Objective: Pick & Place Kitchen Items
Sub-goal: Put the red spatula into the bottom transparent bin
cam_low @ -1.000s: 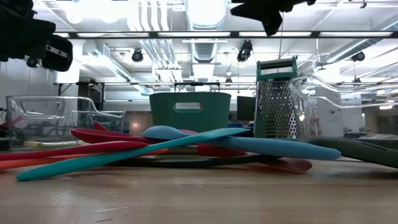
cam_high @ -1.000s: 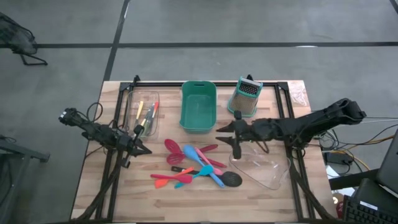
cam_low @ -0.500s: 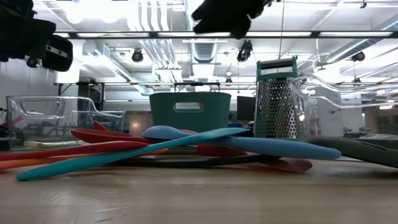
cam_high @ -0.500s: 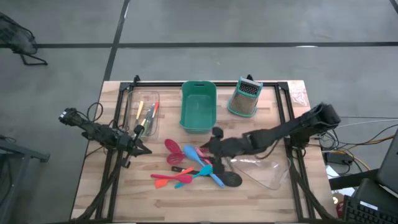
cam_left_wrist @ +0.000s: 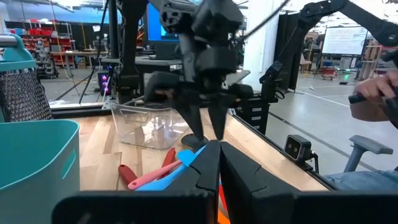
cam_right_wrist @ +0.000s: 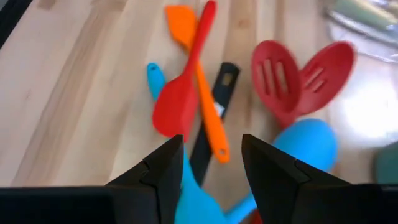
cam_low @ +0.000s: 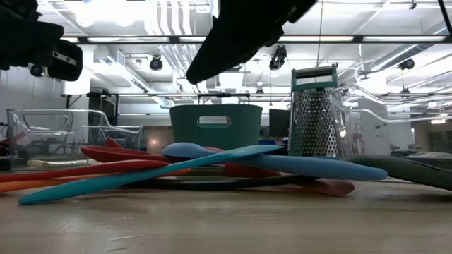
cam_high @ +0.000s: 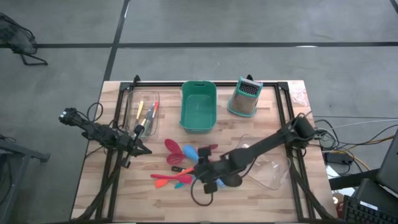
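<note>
The kitchen items point(cam_high: 186, 163) lie in a loose pile on the wooden table in front of the teal bin: red slotted spoons point(cam_right_wrist: 301, 78), a red spatula point(cam_right_wrist: 180, 99), an orange spatula point(cam_right_wrist: 202, 106), a blue spoon point(cam_right_wrist: 305, 146) and a black handle point(cam_right_wrist: 214, 115). In the low view the pile point(cam_low: 212, 166) rests flat on the table. My right gripper point(cam_high: 202, 172) is open and hangs over the pile, fingers pointing down, clear of it; it also shows in the left wrist view point(cam_left_wrist: 208, 134). My left gripper point(cam_high: 144, 149) is shut and empty at the table's left.
A teal bin point(cam_high: 198, 106) and a box grater point(cam_high: 244, 98) stand at the far edge. A clear tray point(cam_high: 143, 113) with thin tools sits at the far left. A clear container point(cam_high: 267, 168) lies right of the pile. A person's hand point(cam_left_wrist: 373, 93) shows beyond the table.
My right gripper has swung from beside the grater toward the table's near-left, over the utensil pile, and has come down closer to it. The utensils have not moved.
</note>
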Robot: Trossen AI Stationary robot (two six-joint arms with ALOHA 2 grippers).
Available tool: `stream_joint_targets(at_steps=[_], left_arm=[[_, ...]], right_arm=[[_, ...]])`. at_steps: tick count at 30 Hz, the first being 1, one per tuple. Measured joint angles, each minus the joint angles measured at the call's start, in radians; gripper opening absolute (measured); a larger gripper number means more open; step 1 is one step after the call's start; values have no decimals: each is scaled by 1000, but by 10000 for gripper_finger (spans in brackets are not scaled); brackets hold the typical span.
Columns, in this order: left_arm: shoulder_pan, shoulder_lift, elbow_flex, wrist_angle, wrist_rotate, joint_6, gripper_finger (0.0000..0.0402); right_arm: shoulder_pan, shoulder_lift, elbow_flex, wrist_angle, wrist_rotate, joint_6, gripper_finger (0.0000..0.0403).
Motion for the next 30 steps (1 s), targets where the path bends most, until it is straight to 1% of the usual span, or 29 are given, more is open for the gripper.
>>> stream_joint_targets(at_steps=[4, 8, 15, 21, 26, 30], left_arm=[[0, 0, 0, 0, 0, 0, 16], [0, 0, 0, 1, 0, 0, 15], [0, 0, 0, 3, 0, 0, 16], [0, 0, 0, 6, 0, 0, 14], [0, 0, -1, 8, 0, 0, 16], [0, 0, -1, 10, 0, 0, 15]], right_arm=[[21, 65, 42, -32, 0, -12, 158], [36, 112, 69, -25, 1, -7, 168], [40, 164, 94, 81, 28, 4, 185], [42, 219, 109, 111, 51, 3, 197], [42, 246, 111, 174, 52, 1, 207], [43, 263, 115, 174, 52, 8, 213]])
